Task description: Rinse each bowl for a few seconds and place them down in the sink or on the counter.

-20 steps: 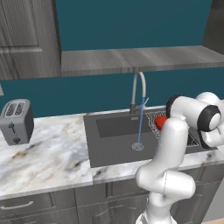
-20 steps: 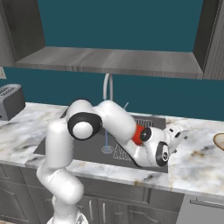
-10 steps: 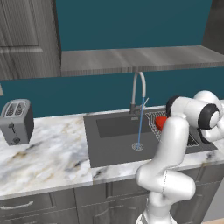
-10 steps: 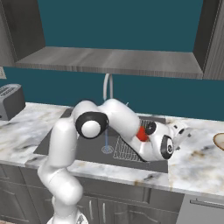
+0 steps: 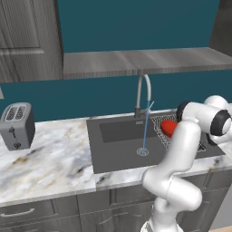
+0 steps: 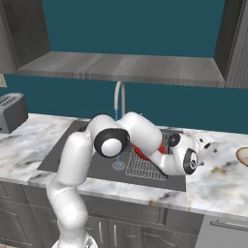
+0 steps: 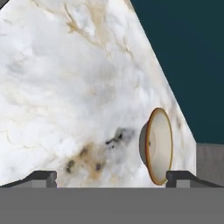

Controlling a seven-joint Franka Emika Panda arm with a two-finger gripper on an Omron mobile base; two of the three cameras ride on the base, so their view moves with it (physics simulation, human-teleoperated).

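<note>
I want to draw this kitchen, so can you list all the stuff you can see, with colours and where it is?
red bowl: one, glossy red, in the wire basket on the right side of the sink
tan bowl: one, pale tan, on the counter to the right of the sink
wire basket: one, silver mesh, inside the sink's right half
sink: one, dark grey, set in the counter
faucet: one, silver, arched, behind the sink, water running
toaster: one, grey, far left on the counter
counter: one, white and grey marble
shelf: one, grey wood-grain, above the sink
hand: one, dark fingertips, open, over the counter near the tan bowl
</note>
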